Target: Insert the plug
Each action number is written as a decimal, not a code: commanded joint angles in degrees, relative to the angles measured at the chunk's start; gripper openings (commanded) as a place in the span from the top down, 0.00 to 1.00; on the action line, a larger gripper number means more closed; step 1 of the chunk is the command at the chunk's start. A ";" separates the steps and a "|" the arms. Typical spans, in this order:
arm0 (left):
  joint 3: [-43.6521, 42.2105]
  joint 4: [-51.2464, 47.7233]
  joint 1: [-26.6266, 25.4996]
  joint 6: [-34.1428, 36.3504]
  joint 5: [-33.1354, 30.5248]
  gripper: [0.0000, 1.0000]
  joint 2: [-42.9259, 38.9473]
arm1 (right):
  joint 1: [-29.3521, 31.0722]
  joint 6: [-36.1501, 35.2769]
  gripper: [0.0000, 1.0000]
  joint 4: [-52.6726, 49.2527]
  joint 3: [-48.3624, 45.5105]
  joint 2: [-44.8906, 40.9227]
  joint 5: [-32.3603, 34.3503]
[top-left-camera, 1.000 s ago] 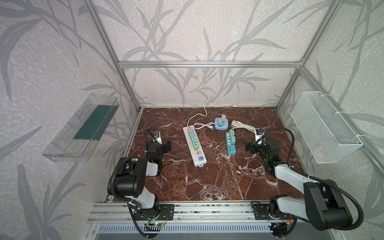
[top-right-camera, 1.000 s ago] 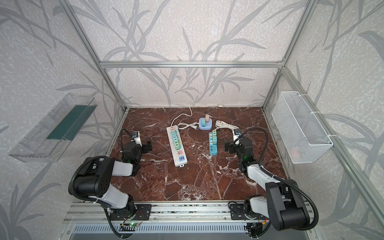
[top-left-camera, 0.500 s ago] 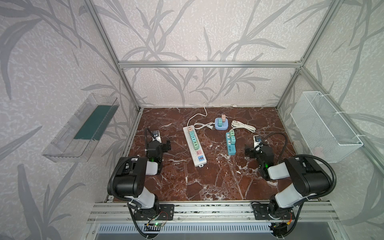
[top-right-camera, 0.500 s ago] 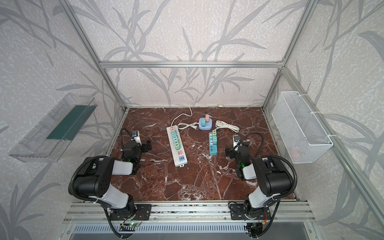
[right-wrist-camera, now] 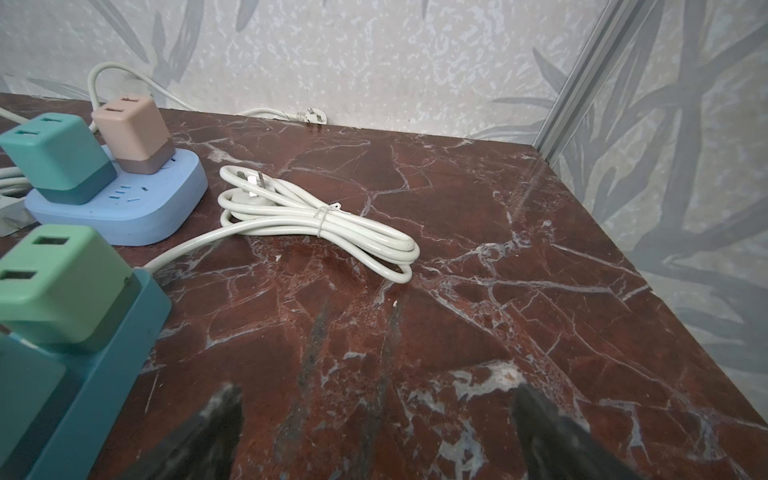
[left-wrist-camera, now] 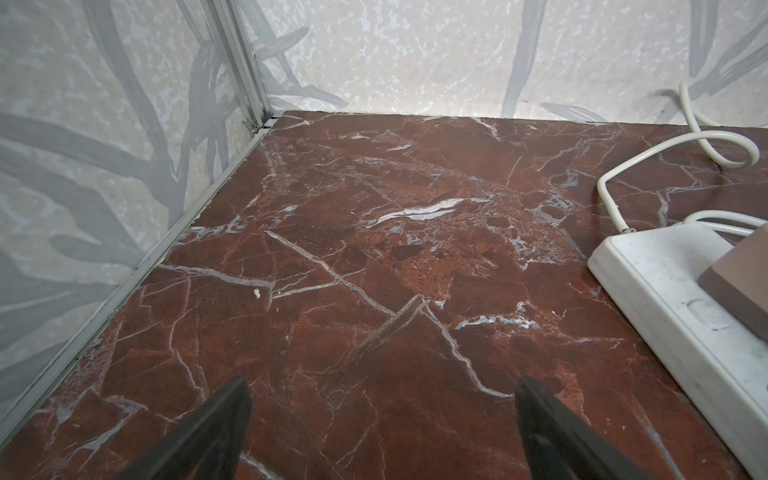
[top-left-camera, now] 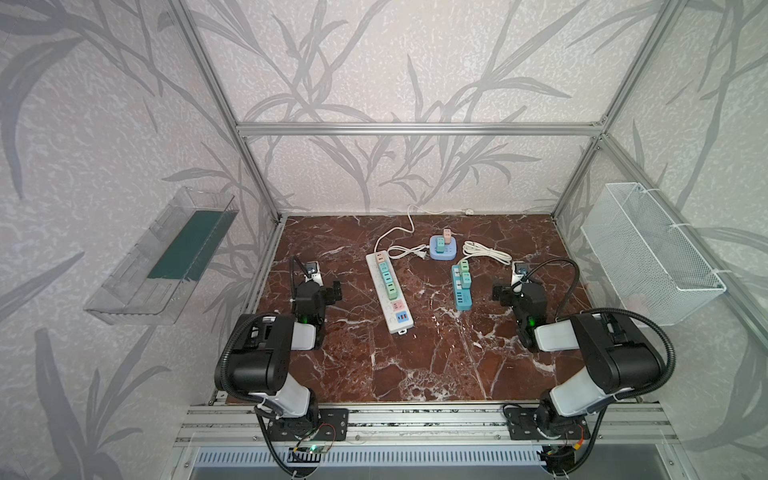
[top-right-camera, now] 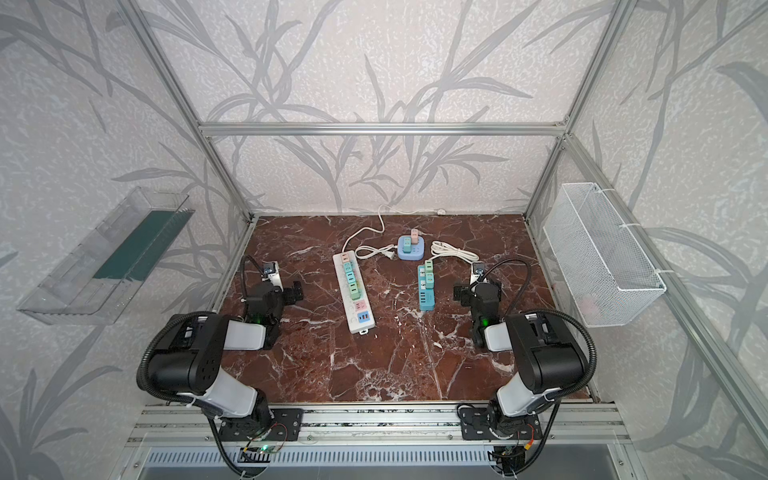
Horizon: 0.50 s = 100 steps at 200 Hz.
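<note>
A white power strip (top-left-camera: pixel 402 328) carries several coloured adapters. To its right a teal strip (top-left-camera: pixel 462 300) holds two green adapters (right-wrist-camera: pixel 58 282). Behind, a round blue strip (right-wrist-camera: pixel 145 208) holds a teal and a pink adapter (right-wrist-camera: pixel 133 133). A white cord's plug (top-left-camera: pixel 422 252) lies loose on the marble between the white and blue strips. A tied cord bundle (right-wrist-camera: pixel 324 224) shows its own plug (right-wrist-camera: pixel 253 183). My left gripper (top-left-camera: pixel 318 289) (left-wrist-camera: pixel 382 399) stands open left of the white strip. My right gripper (top-left-camera: pixel 517 291) (right-wrist-camera: pixel 376 399) stands open right of the teal strip. Both are empty.
A white wire basket (top-left-camera: pixel 648 253) hangs on the right wall and a clear tray (top-left-camera: pixel 166 257) on the left wall. Aluminium frame posts (left-wrist-camera: pixel 245 62) stand at the back corners. Bare marble (top-left-camera: pixel 436 357) spreads across the front between the arms.
The right arm has folded up, its elbow drawn in and raised, while its gripper stays right of the teal strip. The left arm has not visibly moved.
</note>
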 commanded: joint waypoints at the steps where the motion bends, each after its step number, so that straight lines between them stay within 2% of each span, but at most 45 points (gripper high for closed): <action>1: 0.93 0.10 0.24 0.11 -0.69 0.01 -0.59 | -0.26 0.39 0.01 1.05 0.05 -0.62 1.09; 100: 0.93 0.08 0.21 0.11 -0.68 0.01 -0.59 | -0.02 -0.22 0.01 1.03 0.27 -0.41 0.60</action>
